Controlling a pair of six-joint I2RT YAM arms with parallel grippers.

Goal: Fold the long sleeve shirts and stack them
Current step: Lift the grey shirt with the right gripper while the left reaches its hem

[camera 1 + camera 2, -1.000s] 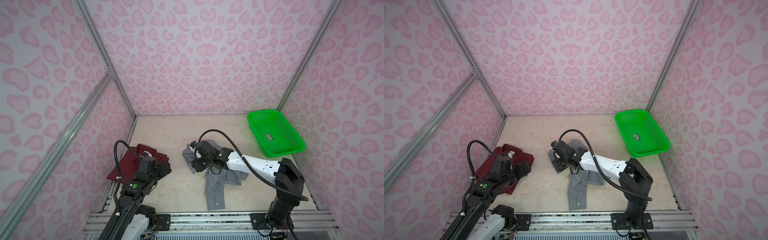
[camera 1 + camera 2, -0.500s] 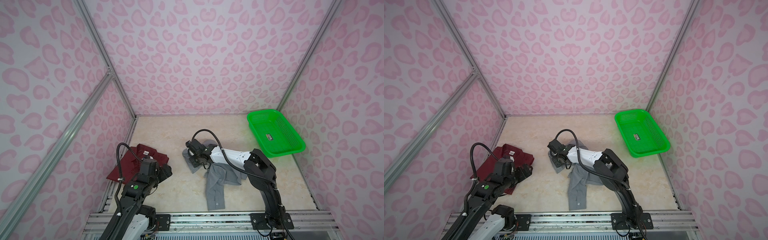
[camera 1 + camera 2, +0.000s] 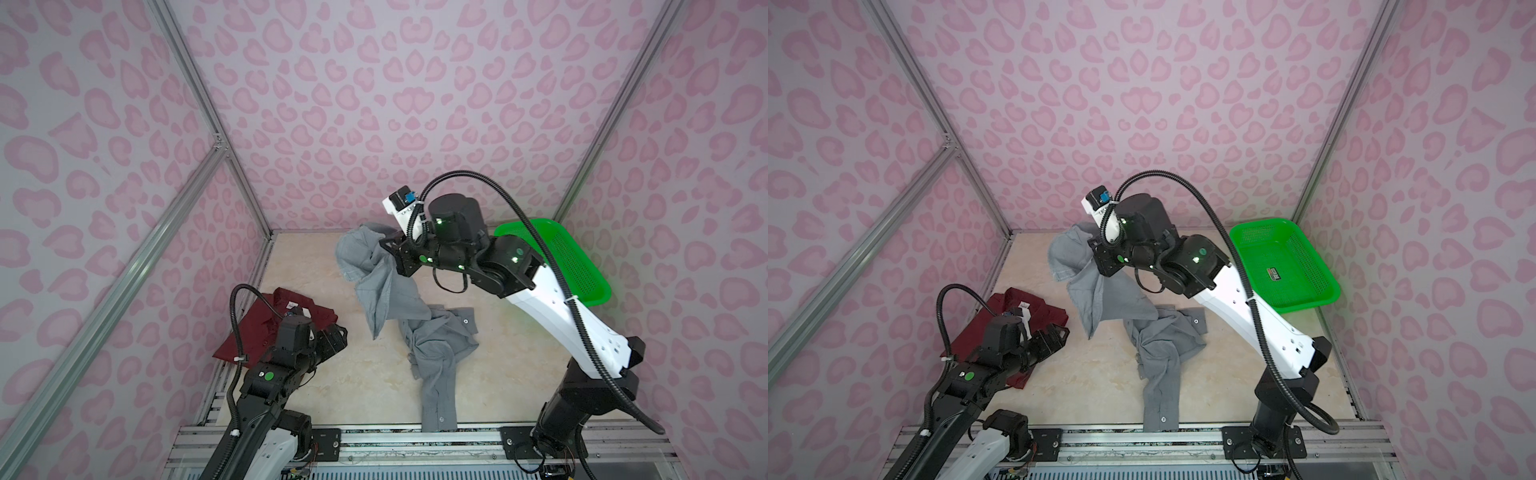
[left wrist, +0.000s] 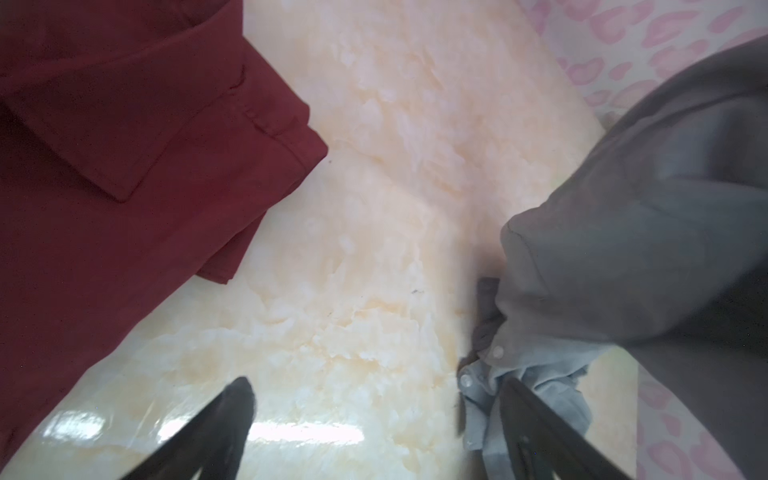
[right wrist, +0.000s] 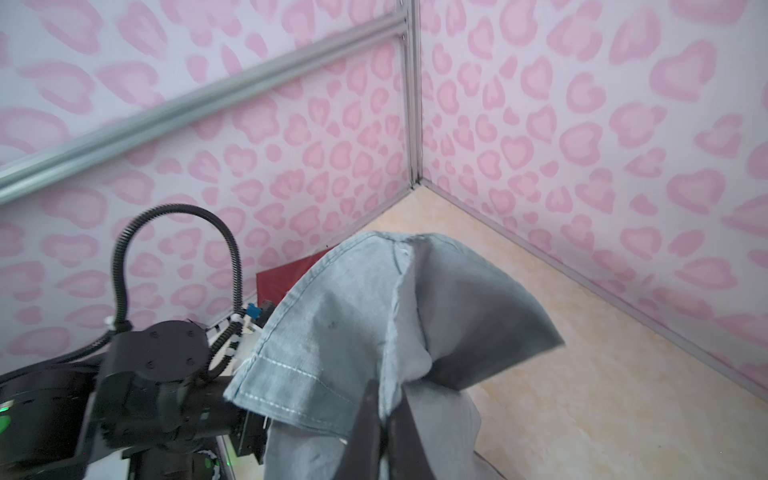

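The grey shirt is partly lifted off the table. Its upper part hangs from my right gripper, and the rest lies crumpled on the table, with one sleeve reaching the front rail. In the right wrist view this gripper is shut on a fold of the grey shirt. The maroon shirt lies folded at the left. My left gripper is open and empty, low over the bare table between the two shirts.
A green perforated basket stands at the back right by the wall. Pink patterned walls close in three sides. An aluminium rail runs along the front edge, and both arm bases stand on it.
My right gripper has shut on the grey shirt and risen, pulling part of it up off the table. The left arm has hardly moved.
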